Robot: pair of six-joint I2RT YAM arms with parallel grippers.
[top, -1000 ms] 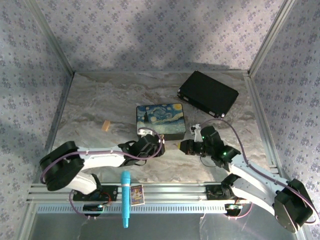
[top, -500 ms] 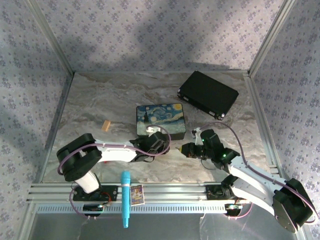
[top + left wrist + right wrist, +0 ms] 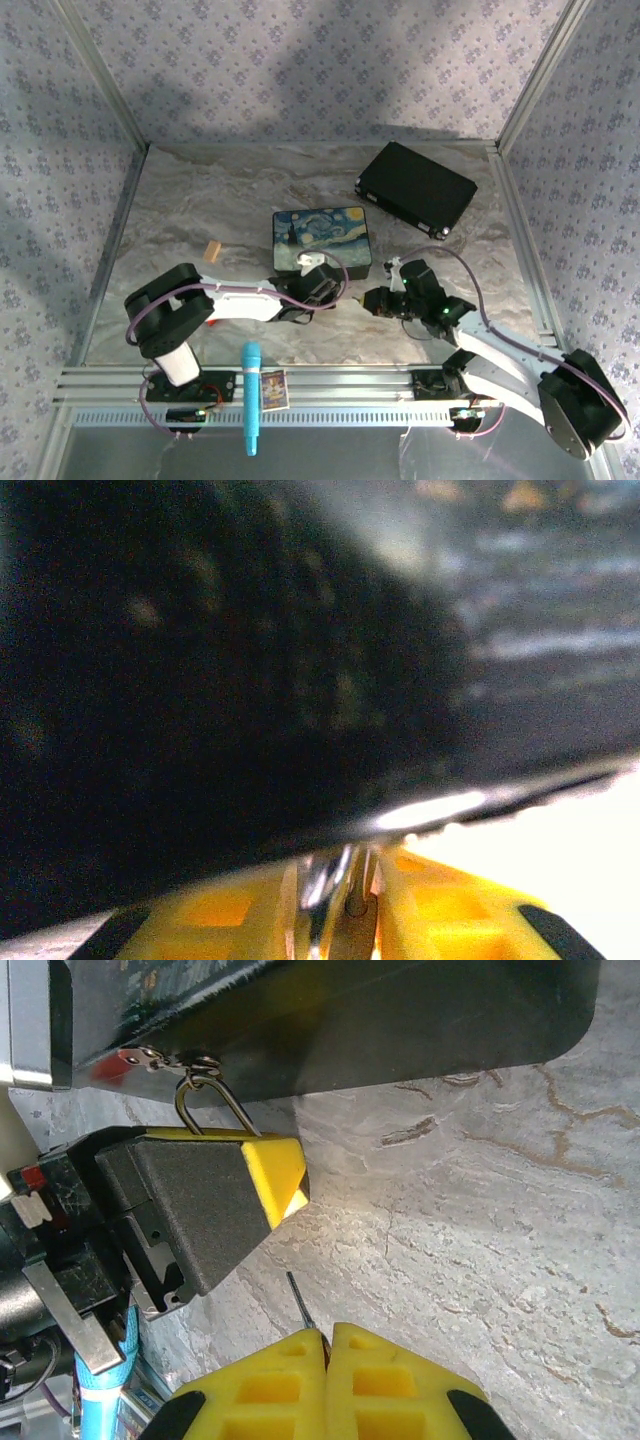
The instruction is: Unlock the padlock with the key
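Marble tabletop (image 3: 480,1240), thin dark key (image 3: 298,1302)

In the right wrist view, the padlock's (image 3: 210,1100) body was hidden behind the left gripper's (image 3: 285,1175) fingers, leaving its shackle loop exposed at the painted box (image 3: 350,1020), which the frame edge cut off. The key (image 3: 299,1303) showed as a thin blade tip, the rest buried between the right gripper's (image 3: 328,1335) pressed pads. The left wrist view was blurred: a dark mass above a smeared silvery streak.

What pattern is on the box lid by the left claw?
The box has a Starry Night painting, blue swirls with yellow; clearest in the top external view.
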